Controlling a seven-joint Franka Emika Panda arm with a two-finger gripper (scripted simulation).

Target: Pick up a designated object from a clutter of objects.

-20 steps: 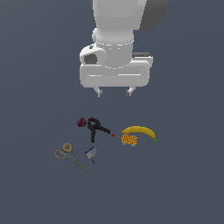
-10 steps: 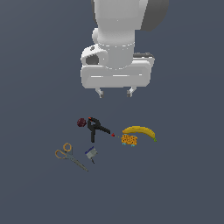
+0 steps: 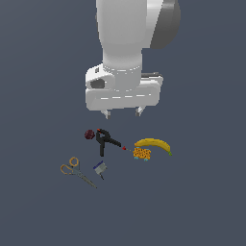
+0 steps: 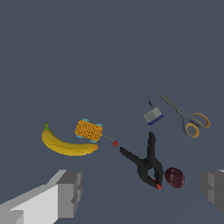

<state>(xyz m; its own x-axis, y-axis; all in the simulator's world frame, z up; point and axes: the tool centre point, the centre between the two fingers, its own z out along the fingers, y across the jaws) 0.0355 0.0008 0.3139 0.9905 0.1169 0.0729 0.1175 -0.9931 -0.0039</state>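
Note:
The designated object, a tiny blue-and-grey block (image 3: 100,168), lies on the grey floor between the orange-handled scissors (image 3: 77,171) and the black clamp (image 3: 105,141); in the wrist view the block (image 4: 153,116) shows its whitish-grey face. My gripper (image 3: 122,114) hangs open and empty, well above the clutter, over the clamp. Its two fingers (image 4: 68,192) frame the wrist view, and the gripper (image 4: 142,190) holds nothing.
A dark red ball (image 3: 89,135) touches the clamp's jaw end. A yellow banana (image 3: 153,144) and an orange speckled lump (image 3: 141,153) lie at the exterior view's right. In the wrist view: scissors (image 4: 188,117), clamp (image 4: 146,161), ball (image 4: 174,177), banana (image 4: 65,144), lump (image 4: 89,130).

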